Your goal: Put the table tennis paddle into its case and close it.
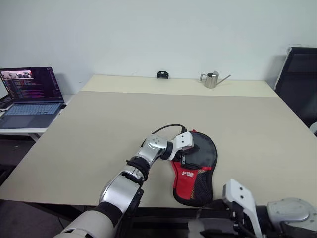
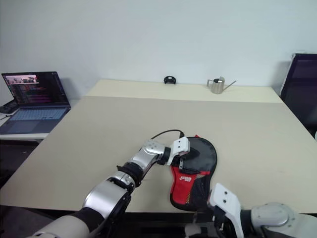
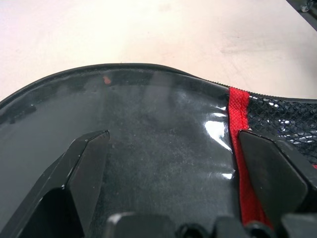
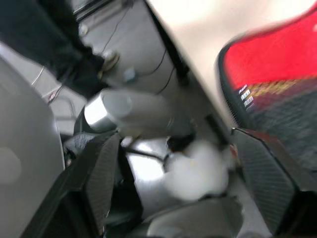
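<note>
The case [image 1: 202, 161] lies flat near the table's front edge, its round black part away from me and its red panel [image 1: 186, 181] with the mesh pocket toward me. My left gripper [image 3: 173, 136] rests on the glossy black face of the case, open, with one finger [image 3: 86, 163] on the black part and the other finger [image 3: 270, 168] by the red seam. The table tennis paddle is hidden from view. My right gripper [image 4: 173, 144] hangs just off the table's front edge beside the case's red end [image 4: 277, 59], open with nothing between its fingers.
The beige table [image 1: 114, 119] stretches wide around the case. A small metal watering can [image 1: 212, 79] and a small black object [image 1: 162, 75] stand at its far edge. An open laptop [image 1: 30, 94] sits on a side desk at the left, a black chair [image 1: 299, 74] at the right.
</note>
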`<state>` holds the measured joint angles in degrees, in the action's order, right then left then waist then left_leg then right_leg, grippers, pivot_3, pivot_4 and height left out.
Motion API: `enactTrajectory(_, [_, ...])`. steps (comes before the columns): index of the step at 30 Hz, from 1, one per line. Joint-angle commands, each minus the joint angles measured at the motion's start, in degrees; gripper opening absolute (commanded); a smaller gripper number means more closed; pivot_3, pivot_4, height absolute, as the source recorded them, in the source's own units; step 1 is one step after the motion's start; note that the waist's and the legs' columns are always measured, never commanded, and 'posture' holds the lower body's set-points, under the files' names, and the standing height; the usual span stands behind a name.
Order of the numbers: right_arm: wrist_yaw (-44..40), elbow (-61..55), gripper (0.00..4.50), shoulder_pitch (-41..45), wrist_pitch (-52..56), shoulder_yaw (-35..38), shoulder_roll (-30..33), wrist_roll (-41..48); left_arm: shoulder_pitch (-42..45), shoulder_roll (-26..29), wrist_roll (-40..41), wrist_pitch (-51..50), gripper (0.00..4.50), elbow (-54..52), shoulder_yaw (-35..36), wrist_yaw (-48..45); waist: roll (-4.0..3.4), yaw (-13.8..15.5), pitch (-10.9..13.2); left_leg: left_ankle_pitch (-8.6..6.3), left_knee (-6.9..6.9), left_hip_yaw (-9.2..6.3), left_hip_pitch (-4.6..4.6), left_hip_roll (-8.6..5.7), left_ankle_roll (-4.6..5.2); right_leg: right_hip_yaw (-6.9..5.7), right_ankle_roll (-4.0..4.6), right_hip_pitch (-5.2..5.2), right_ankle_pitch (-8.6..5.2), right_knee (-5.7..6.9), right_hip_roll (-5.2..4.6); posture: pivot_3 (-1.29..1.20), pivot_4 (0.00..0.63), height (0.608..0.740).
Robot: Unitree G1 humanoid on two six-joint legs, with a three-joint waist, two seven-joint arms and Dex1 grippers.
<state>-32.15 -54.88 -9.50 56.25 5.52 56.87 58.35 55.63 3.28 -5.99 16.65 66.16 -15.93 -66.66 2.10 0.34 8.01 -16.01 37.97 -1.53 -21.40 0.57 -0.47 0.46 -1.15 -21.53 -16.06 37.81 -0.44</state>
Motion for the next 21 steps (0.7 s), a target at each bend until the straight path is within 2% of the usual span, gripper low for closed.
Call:
enactTrajectory(1, [3.19,0.75,3.88,4.21,0.16,8.33,2.37,12.26,-2.20,-0.77,-3.59,-1.26,4.50,3.56,-2.24,1.90,0.00,0.00,0.01,0.00,0.00,0.04,0.07,-0.01,0.00,0.03,-0.02,0.08,-0.01,-0.03,-0.02,0.00,0.150,0.740])
enactTrajectory(6, [5.21,8.34,3.88,11.41,-0.07,9.04,3.43,11.69,-2.01,-0.30,-0.63,-1.12,4.50,1.52,0.50,1.04,0.17,0.16,0.15,0.00,-0.02,0.05,0.35,-0.02,0.00,0.03,-0.04,0.24,-0.01,-0.15,-0.33,0.00,0.150,0.740])
enactTrajectory(11, [3.03,21.27,3.88,19.38,-6.68,4.78,-0.50,-0.97,-4.13,5.32,5.13,-2.69,4.50,-8.57,4.91,-5.62,0.11,-0.41,0.34,0.00,-0.07,0.13,0.18,-0.03,0.00,0.10,-0.08,0.01,-0.02,-0.15,-0.37,0.00,0.150,0.740])
enactTrajectory(15, [-1.39,32.94,3.88,24.52,-12.98,1.37,-5.21,-9.22,-9.10,12.42,10.53,-10.88,4.50,-22.97,8.79,-7.50,-0.14,-1.66,0.68,0.00,-0.04,0.24,-0.37,0.03,0.02,0.35,0.25,-0.82,0.17,0.28,-0.25,0.00,0.150,0.740])
enactTrajectory(19, [-8.41,42.09,3.88,28.62,-18.80,-1.48,-7.01,-16.40,-18.21,19.68,15.25,-21.86,4.50,-41.06,12.52,-5.65,-0.83,-1.79,1.17,-0.06,-0.08,0.18,-0.48,0.04,0.12,0.26,0.32,-0.87,0.14,0.27,-0.26,0.00,0.150,0.740])
enactTrajectory(21, [-11.74,46.80,3.88,30.70,-21.96,-1.50,-7.71,-18.67,-22.51,22.17,17.23,-27.00,4.50,-49.09,14.35,-3.65,-0.88,-1.75,1.25,-0.08,-0.07,0.19,-0.56,0.01,0.14,0.25,0.32,-0.93,0.13,0.22,-0.31,0.00,0.150,0.740])
